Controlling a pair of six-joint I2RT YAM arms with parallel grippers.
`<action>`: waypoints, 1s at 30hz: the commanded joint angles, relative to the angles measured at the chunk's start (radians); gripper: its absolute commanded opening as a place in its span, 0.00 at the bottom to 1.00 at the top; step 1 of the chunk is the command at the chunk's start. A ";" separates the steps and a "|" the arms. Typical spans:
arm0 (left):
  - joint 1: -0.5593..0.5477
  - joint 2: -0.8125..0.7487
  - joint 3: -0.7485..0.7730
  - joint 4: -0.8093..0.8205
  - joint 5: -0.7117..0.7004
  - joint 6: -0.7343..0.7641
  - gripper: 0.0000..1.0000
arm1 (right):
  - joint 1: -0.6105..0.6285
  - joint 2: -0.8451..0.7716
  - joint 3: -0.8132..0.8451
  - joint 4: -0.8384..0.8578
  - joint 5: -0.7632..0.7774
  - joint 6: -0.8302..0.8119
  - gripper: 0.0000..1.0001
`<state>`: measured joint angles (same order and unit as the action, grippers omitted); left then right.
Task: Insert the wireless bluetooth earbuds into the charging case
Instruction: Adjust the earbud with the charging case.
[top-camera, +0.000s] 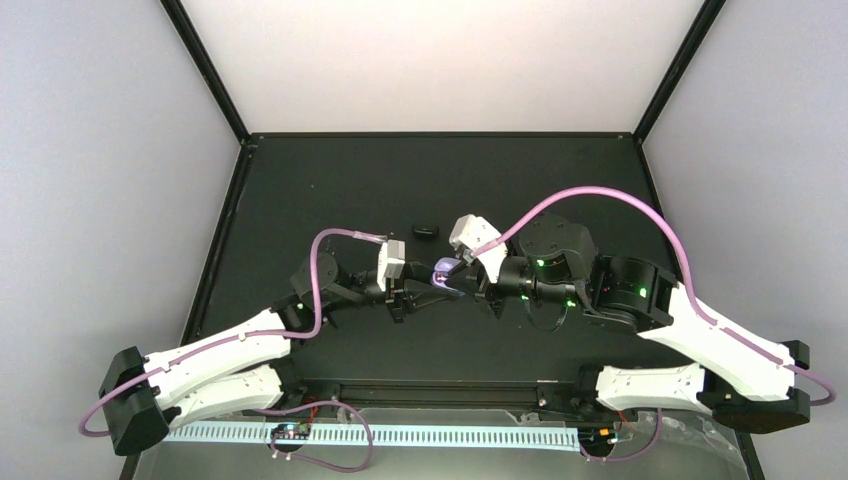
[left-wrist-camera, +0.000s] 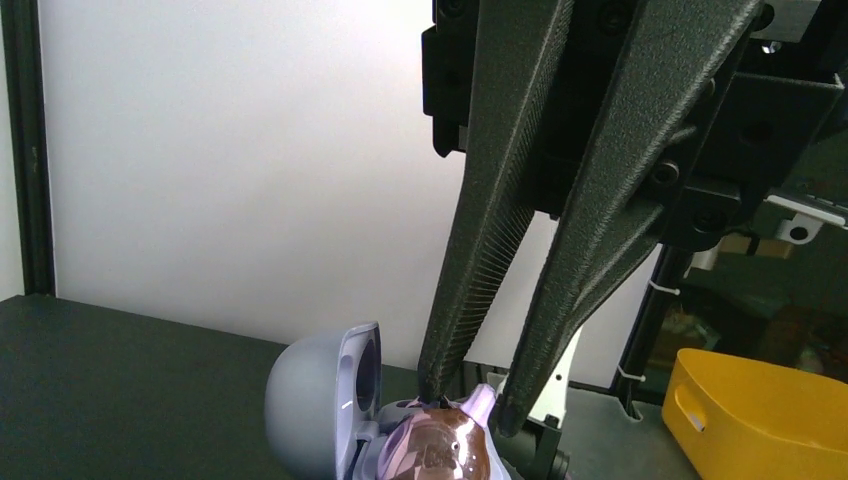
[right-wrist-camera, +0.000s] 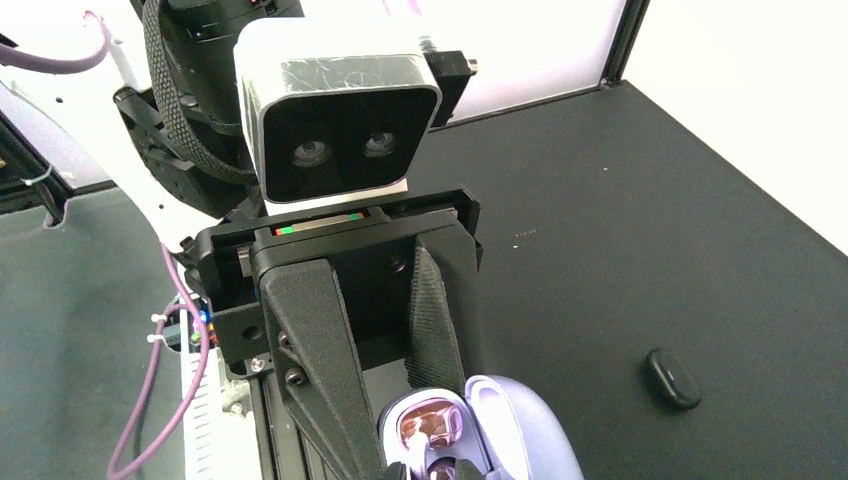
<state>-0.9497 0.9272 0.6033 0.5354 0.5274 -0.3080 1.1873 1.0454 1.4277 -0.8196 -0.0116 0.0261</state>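
Observation:
The lilac charging case (top-camera: 443, 270) is held above the table with its lid (left-wrist-camera: 310, 400) swung open. My left gripper (top-camera: 428, 290) is shut on the case's base, its fingers (right-wrist-camera: 435, 320) flanking it in the right wrist view. One glossy pink-brown earbud (right-wrist-camera: 425, 425) sits in a slot of the case (right-wrist-camera: 530, 430). My right gripper (left-wrist-camera: 475, 405) comes down onto the case and is open around the purple stem of an earbud (left-wrist-camera: 440, 450); its fingertips (right-wrist-camera: 398, 470) show at the bottom edge. The left gripper's own fingers are out of the left wrist view.
A small black oval object (top-camera: 425, 231) lies on the dark table beyond the grippers, also at the lower right of the right wrist view (right-wrist-camera: 672, 378). A yellow bin (left-wrist-camera: 760, 410) stands off the table's edge. Black frame posts and white walls enclose the table.

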 joint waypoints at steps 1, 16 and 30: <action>-0.004 -0.017 0.036 0.004 0.017 0.010 0.02 | -0.001 0.007 -0.003 0.014 -0.012 -0.011 0.10; -0.004 -0.015 0.035 -0.010 0.024 0.023 0.02 | -0.002 0.024 0.051 -0.066 -0.029 -0.041 0.01; -0.006 -0.013 0.051 0.024 0.134 0.023 0.02 | -0.002 0.074 0.059 -0.099 -0.073 -0.050 0.01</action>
<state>-0.9493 0.9272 0.6033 0.5011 0.5957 -0.2920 1.1870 1.0920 1.4750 -0.8940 -0.0669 -0.0204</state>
